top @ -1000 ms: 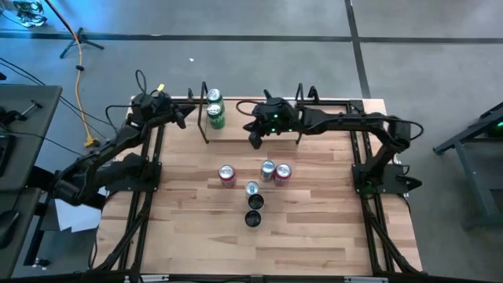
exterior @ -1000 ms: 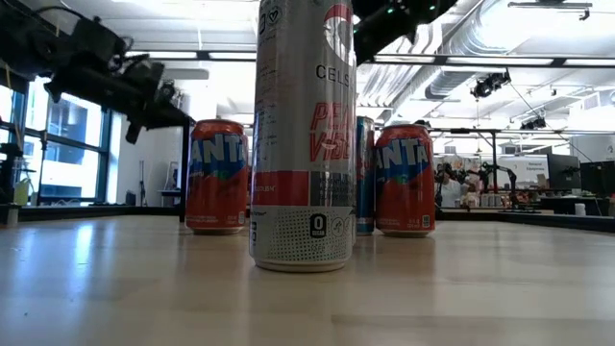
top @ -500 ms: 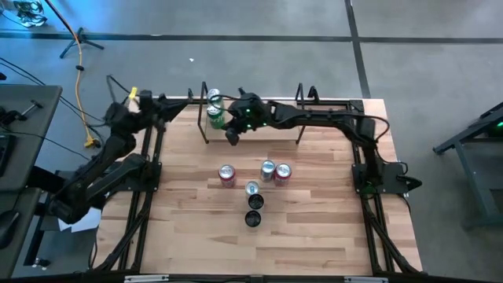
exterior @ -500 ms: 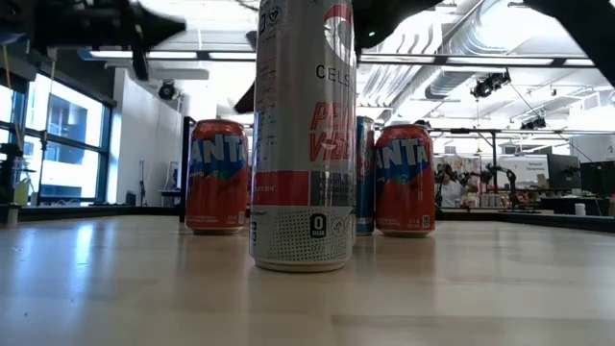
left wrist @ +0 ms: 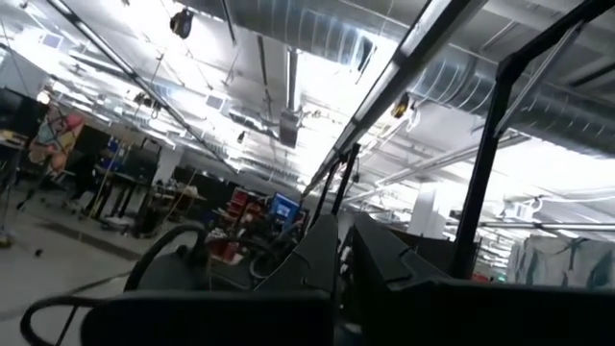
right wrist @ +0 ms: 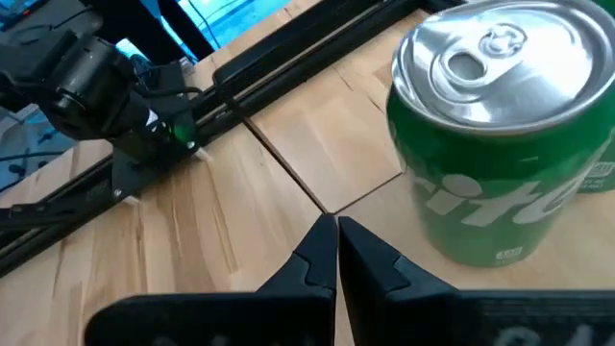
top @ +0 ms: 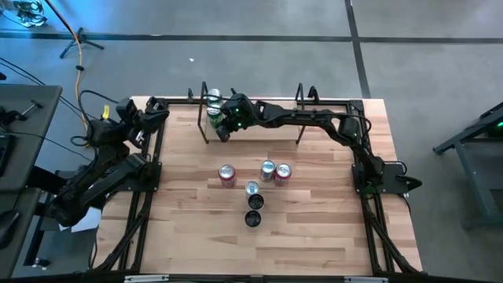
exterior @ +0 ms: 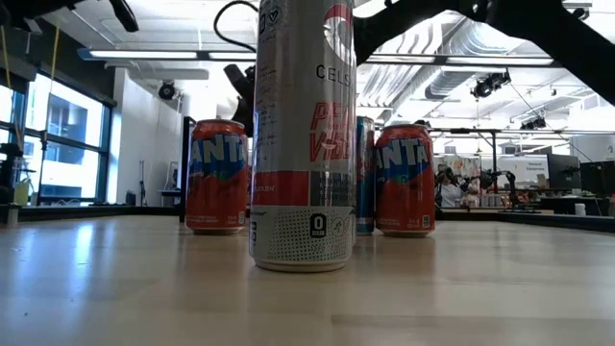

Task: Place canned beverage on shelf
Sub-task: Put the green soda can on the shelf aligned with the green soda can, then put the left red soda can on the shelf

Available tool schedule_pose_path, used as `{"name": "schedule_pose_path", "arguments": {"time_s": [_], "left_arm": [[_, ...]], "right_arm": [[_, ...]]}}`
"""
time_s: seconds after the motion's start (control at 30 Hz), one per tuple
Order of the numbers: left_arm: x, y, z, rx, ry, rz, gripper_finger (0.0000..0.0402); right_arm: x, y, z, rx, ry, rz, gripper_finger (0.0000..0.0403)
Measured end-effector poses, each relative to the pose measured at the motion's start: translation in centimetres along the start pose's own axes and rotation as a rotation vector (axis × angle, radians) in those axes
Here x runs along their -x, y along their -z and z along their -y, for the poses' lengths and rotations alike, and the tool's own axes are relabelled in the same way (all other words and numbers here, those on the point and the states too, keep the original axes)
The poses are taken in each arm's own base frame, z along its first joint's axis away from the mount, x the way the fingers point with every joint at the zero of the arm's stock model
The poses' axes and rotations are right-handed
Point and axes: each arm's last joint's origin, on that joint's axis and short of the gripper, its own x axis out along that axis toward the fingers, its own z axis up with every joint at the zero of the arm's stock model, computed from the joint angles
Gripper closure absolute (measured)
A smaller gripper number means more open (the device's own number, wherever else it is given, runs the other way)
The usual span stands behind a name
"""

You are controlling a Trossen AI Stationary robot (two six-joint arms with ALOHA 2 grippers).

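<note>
The shelf [top: 259,126] is a pale board with black wire uprights, at the table's far side. Two green cans [top: 214,115] stand upright on its left end; one shows in the right wrist view [right wrist: 500,144], resting on its base. My right gripper [top: 222,132] [right wrist: 336,240] is shut and empty, just beside that can on its near side. My left gripper [top: 156,110] [left wrist: 338,252] is shut and empty, at the table's far left corner, pointing up at the ceiling.
Several cans stand mid-table: two red Fanta cans [top: 227,175] [top: 282,174], a silver one [top: 268,168] and a tall Celsius can [exterior: 303,135]. Black frame rails [top: 149,181] run along both table sides.
My right gripper has gone along the shelf toward the table's left edge, up to the green cans. My left arm has drawn back from the shelf toward the table's left edge and tipped upward. The cans have stayed in place.
</note>
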Motion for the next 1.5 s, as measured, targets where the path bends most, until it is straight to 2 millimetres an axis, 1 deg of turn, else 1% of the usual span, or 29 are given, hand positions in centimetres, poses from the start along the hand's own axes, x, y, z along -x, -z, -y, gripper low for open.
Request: {"name": "schedule_pose_path", "arguments": {"time_s": [0.13, 0.27, 0.47, 0.73, 0.87, 0.97, 1.03, 1.1, 1.23, 1.33, 1.43, 1.5], "left_arm": [[0.0, 0.1, 0.0, 0.007, 0.006, -0.004, 0.0402], [-0.1, 0.1, 0.0, 0.010, 0.007, -0.004, 0.0402], [-0.1, 0.1, 0.0, 0.025, 0.007, -0.004, 0.0401], [-0.1, 0.1, 0.1, 0.025, 0.008, -0.004, 0.0402], [-0.1, 0.1, 0.1, 0.025, 0.008, -0.004, 0.0402], [-0.1, 0.1, 0.1, 0.029, 0.008, -0.004, 0.0402], [-0.1, 0.1, 0.0, 0.032, 0.008, -0.005, 0.0401], [-0.1, 0.1, 0.1, 0.033, 0.010, -0.007, 0.0401], [-0.1, 0.1, 0.1, 0.016, 0.018, -0.018, 0.0402], [0.0, 0.3, 0.0, -0.004, 0.023, -0.044, 0.0402], [0.0, 0.5, -0.2, -0.011, 0.000, -0.055, 0.0402], [-0.1, 0.5, -0.4, -0.019, -0.031, -0.042, 0.0402]], "right_arm": [[0.0, -0.1, 0.1, -0.005, 0.025, 0.021, 0.0403], [0.1, -0.7, 0.7, -0.040, 0.035, 0.061, 0.0403], [0.3, -0.9, 1.5, -0.055, 0.048, 0.070, 0.0403], [0.3, -1.1, 1.5, -0.067, 0.048, 0.090, 0.0403], [0.3, -1.1, 1.4, -0.043, 0.012, 0.073, 0.0403], [0.7, -1.2, 1.1, 0.018, -0.085, 0.027, 0.0403], [1.7, -1.4, 0.9, 0.066, -0.130, -0.019, 0.0403], [3.2, -1.8, 0.4, 0.128, -0.144, -0.062, 0.0403], [7.2, -2.8, -0.8, 0.237, -0.130, -0.127, 0.0403], [10.6, -3.6, -2.5, 0.297, -0.141, -0.138, 0.0403], [13.2, -3.5, -4.6, 0.336, -0.162, -0.172, 0.0403], [14.6, -3.0, -6.0, 0.354, -0.160, -0.207, 0.0403]]}}
